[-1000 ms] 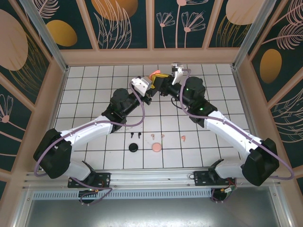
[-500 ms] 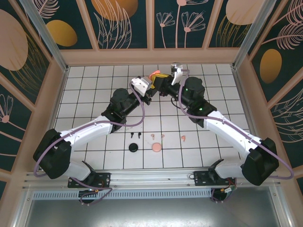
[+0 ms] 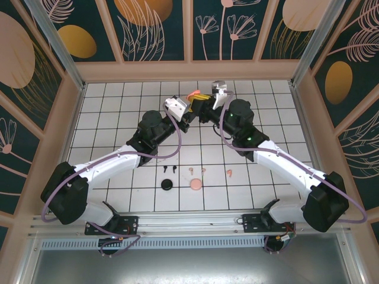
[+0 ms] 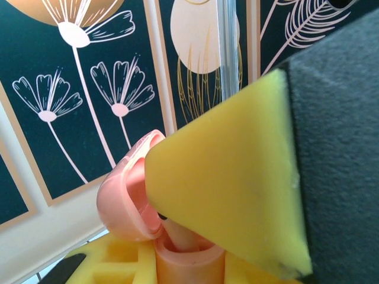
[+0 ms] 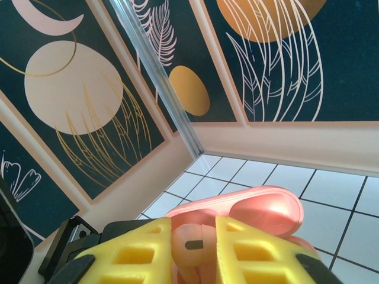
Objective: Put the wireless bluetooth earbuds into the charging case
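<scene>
left jaws clamped on open pink case (image 5: 254,207), right jaws pinching coral earbud (image 5: 190,238), loose earbuds (image 3: 190,170), black disc (image 3: 167,185) on worktop (image 3: 118,112)

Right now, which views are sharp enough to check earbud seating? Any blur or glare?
Left wrist: the yellow finger pad sits close to the lens, slightly soft, hiding part of the pink case. Right wrist: crisp, evenly lit, and the earbud between the yellow fingers is readable. Top external: soft shadows, no glare, loose earbuds tiny.
</scene>
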